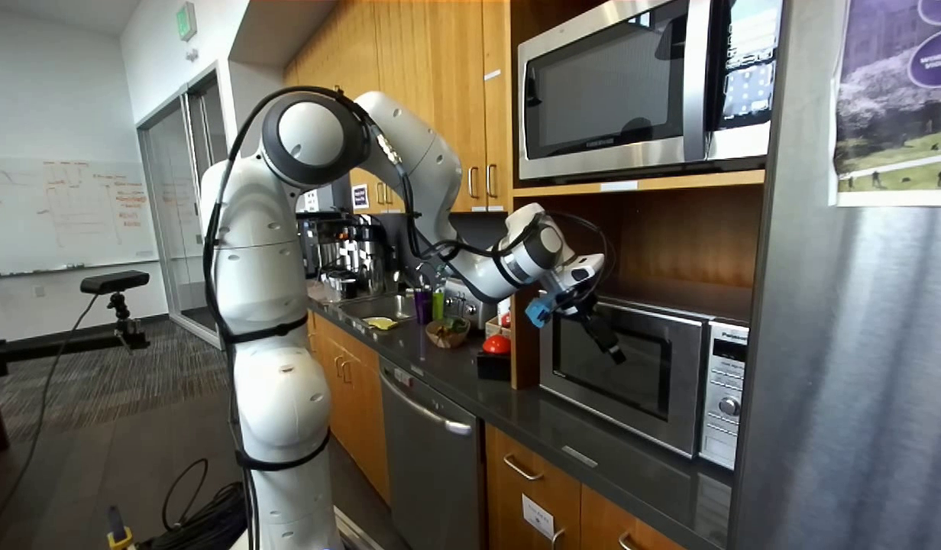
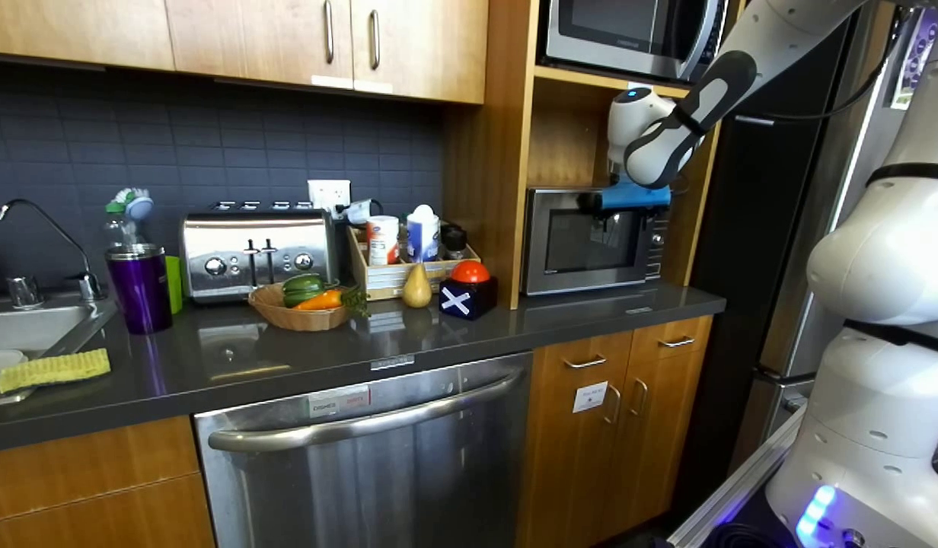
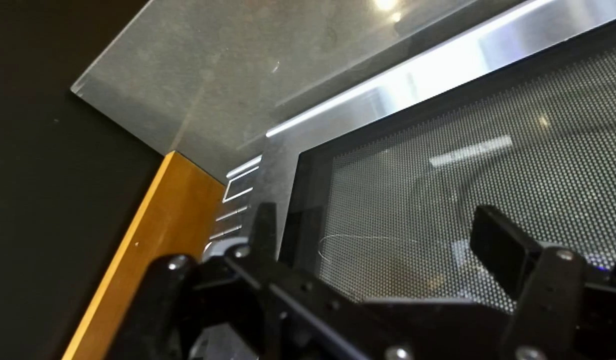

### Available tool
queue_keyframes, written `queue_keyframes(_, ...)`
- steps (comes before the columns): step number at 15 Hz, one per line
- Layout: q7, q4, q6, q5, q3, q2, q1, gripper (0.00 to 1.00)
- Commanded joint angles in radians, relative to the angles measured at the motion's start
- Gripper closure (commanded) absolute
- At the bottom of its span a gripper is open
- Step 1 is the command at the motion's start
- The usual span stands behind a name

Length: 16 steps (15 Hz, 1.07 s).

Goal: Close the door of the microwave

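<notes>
The small silver microwave [image 1: 722, 386] stands on the counter inside a wooden niche, in both exterior views [image 2: 657, 247]. Its door [image 1: 631, 393], with a silver frame and dark window, lies flat or nearly flat against the front. A thin line runs along the edge by the button panel; I cannot tell if it is latched. The door also shows in an exterior view [image 2: 572, 255] and fills much of the wrist view [image 3: 413, 190]. My black gripper [image 3: 380, 232] is open and empty, in front of the window near the button-panel side. Contact cannot be told.
A larger stainless microwave [image 1: 604, 99] sits on the shelf above. A steel refrigerator [image 1: 845, 367] stands beside the niche. On the counter [image 2: 438, 335], a red button on a black box [image 2: 469, 293] and a vegetable basket [image 2: 286, 312] stand past the wooden divider [image 2: 507, 152].
</notes>
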Motion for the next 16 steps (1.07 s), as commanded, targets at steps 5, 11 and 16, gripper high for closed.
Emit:
queue_keyframes(5,0.006,0.037,-0.079,-0.045,-0.023,0.019,0.036,0.00)
queue_keyframes(11,-0.036,0.004,-0.082,-0.015,-0.061,0.029,0.031,0.00)
queue_keyframes(16,-0.069,-0.041,-0.033,0.024,-0.095,0.030,0.024,0.00)
